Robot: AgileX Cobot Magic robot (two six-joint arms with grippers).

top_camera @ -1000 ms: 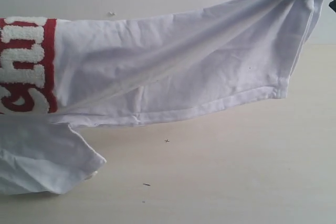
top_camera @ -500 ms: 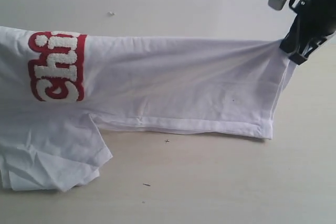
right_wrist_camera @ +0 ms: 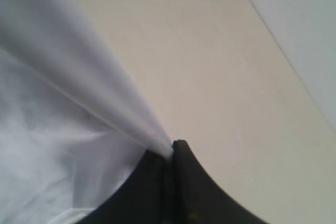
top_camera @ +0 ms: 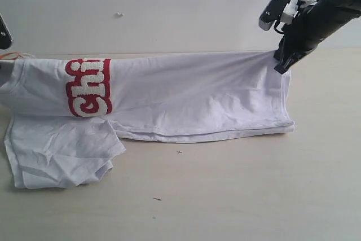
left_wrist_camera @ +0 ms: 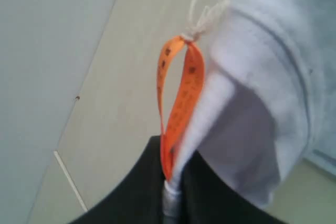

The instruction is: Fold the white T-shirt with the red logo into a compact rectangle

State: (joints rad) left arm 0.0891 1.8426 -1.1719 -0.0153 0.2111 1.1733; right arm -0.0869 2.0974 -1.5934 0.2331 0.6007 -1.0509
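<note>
Pinching the white T-shirt (top_camera: pixel 192 97) from both ends: left pincer (left_wrist_camera: pixel 173 170) (just beside the orange tag (left_wrist_camera: pixel 181 93)) and right pincer (top_camera: pixel 280 63)

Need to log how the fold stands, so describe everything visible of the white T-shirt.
The white T-shirt is soft, wrinkled, cotton-like cloth, stretched sideways over the table, with its lower layers and hem resting on it. The red logo, with fuzzy white letters, wraps over the top fold and shows only partly. One sleeve lies crumpled on the table in front. The left hand pinches the neck end at an orange tag loop; the right hand pinches the hem corner, pulling the cloth taut.
</note>
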